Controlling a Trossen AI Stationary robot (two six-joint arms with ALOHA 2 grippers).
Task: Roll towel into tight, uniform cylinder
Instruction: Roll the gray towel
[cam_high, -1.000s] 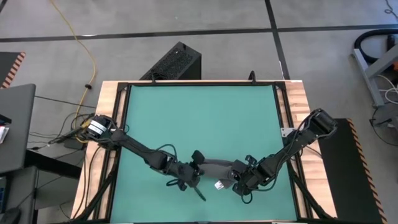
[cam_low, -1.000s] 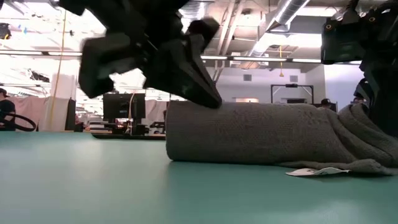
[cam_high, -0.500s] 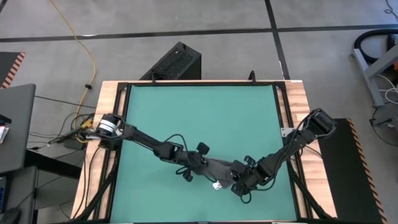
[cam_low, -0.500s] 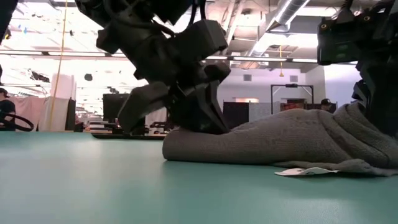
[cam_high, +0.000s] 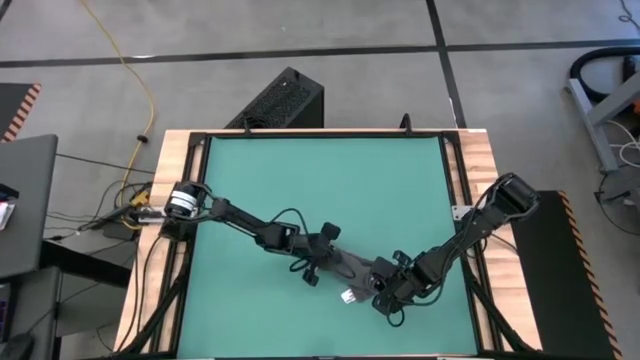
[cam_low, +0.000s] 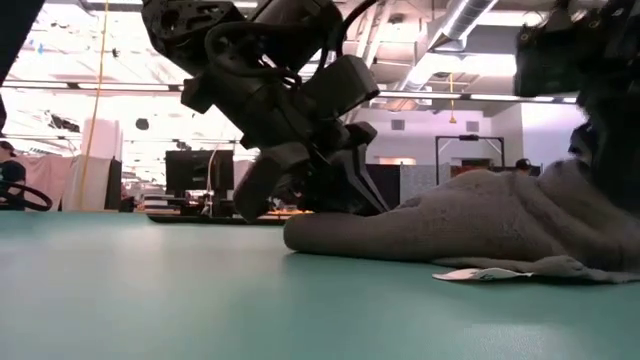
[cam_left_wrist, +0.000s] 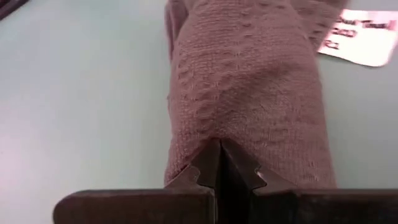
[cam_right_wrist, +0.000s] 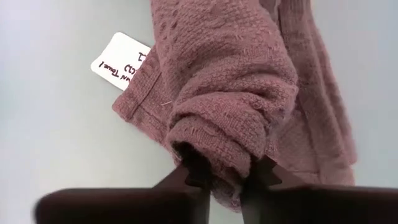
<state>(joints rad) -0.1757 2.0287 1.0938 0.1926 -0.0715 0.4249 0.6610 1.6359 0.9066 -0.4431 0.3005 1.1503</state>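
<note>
I see the towel (cam_high: 352, 273) stretched between my hands: left hand (cam_left_wrist: 219, 163) clenched, seemingly pinching one end; right hand (cam_right_wrist: 225, 173) grasping the other.

Two dark jointed arms, looping black cables, silver collar on left arm (cam_high: 184, 199), black toothed fingers (cam_left_wrist: 208, 165)

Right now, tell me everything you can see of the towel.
The towel is a dark grey, coarse-knit soft cloth, lying as a loose, uneven roll on the teal mat near its front edge, not a tight cylinder. In the low view it is flat at one end and humped at the other. A small white tag with handwriting lies flat beside it. The left pincer, fingers together, presses on one end; the right pincer pinches a bunched fold at the other.
</note>
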